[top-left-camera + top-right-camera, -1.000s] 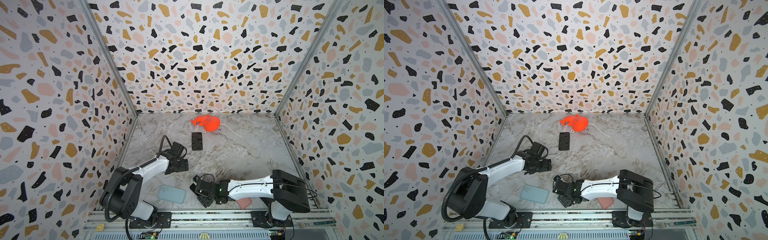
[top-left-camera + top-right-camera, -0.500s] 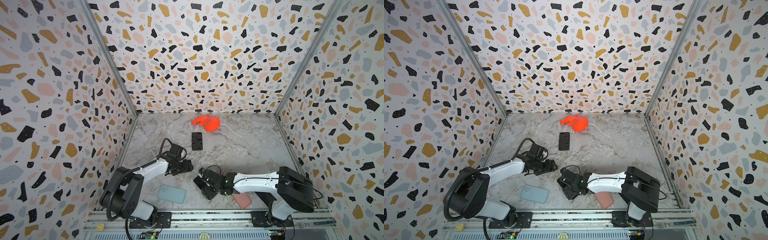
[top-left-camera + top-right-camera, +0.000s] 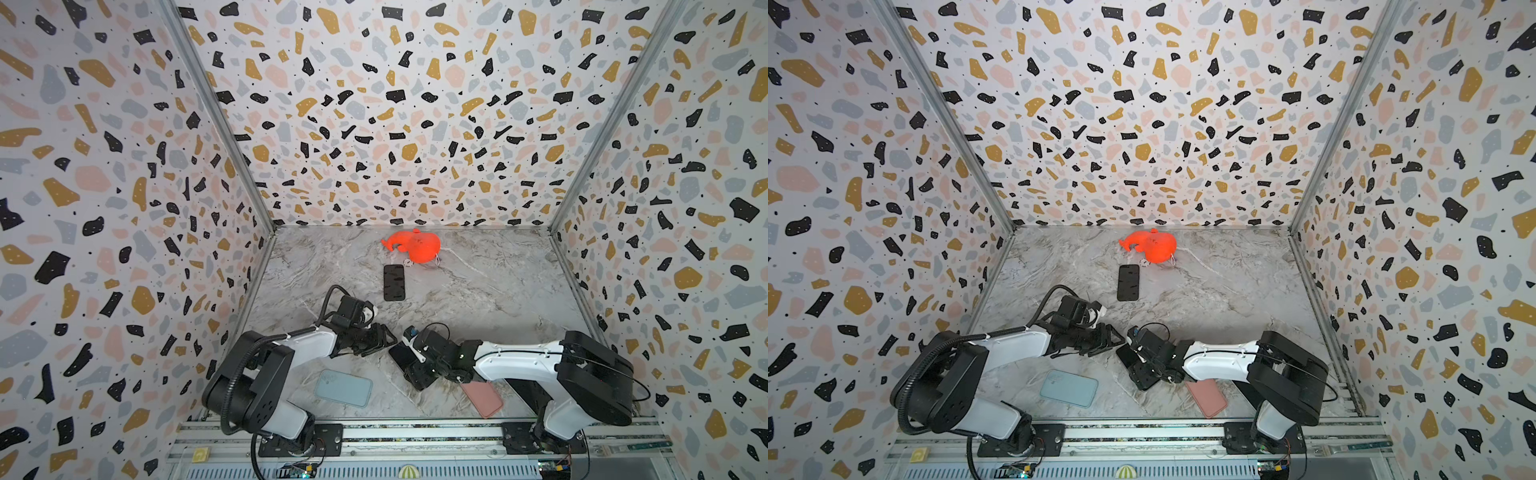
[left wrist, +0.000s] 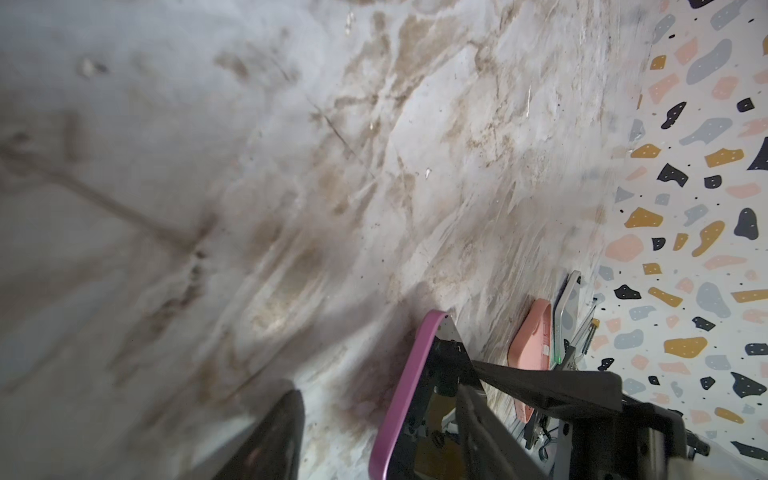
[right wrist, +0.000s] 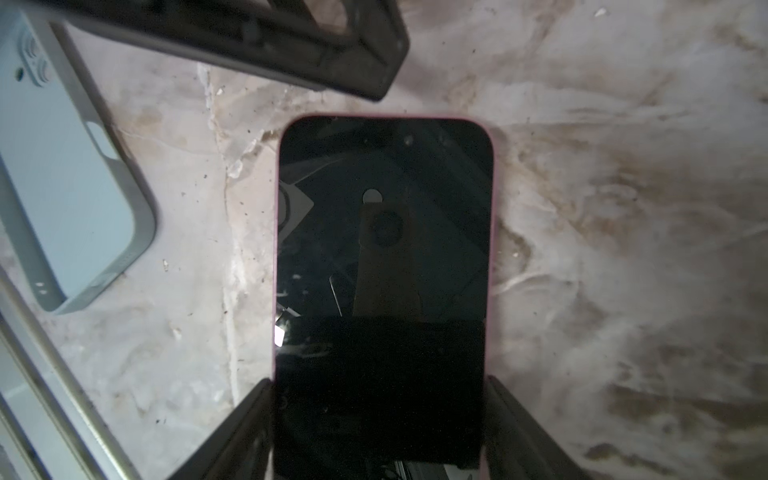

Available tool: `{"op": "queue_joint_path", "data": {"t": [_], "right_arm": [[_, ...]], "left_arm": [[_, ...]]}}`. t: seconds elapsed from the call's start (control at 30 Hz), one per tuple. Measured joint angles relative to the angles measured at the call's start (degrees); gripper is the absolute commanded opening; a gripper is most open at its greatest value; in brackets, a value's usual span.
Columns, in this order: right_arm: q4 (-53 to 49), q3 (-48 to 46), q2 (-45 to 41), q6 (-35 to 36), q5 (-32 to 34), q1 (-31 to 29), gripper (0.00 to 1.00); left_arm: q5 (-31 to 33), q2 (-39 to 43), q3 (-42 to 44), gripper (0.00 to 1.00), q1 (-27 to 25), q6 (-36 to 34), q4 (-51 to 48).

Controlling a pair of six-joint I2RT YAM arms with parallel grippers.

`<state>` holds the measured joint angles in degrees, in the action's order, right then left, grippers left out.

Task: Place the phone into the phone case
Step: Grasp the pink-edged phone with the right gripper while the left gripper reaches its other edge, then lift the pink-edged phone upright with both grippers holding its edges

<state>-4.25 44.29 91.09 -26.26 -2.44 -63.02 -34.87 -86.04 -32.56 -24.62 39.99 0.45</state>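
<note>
While the left gripper lies low over the middle of the grey marbled tabletop, its jaws stand spread. In the left wrist view one black finger sits clear of the pink-rimmed phone with a dark glass screen, and bare table shows between them. Nearer than that gripper and slightly left of it, a pale blue rectangular phone case lies flat on the table, touched by nothing. At the far middle a flat black rectangular slab lies well apart from both arms. Just beyond it a bright orange-red lumpy object sits at the table's far edge. The phone is just right of the left gripper, screen up, and the right gripper pinches it across its width, both fingers pressed against its long sides. Its free end points left, close to the left gripper's fingertips in both top views. Whether the phone rests on the table cannot be told. Near and to the right, partly under the right arm, a salmon-pink rectangular phone case lies flat.
</note>
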Motion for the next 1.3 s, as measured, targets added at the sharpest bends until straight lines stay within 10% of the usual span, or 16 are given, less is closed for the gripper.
{"op": "queue_joint_path", "data": {"t": [0.73,1.3], "right_arm": [[1.1,0.6,1.1,0.7,0.4,0.9,0.62],[0.6,2.6,0.5,0.8,0.7,1.9,0.86]], "left_arm": [[-4.3,-2.1,2.2,0.16,-0.9,2.5,5.1],[-5.1,-2.1,-1.3,0.0,-1.1,2.0,2.1]]}}
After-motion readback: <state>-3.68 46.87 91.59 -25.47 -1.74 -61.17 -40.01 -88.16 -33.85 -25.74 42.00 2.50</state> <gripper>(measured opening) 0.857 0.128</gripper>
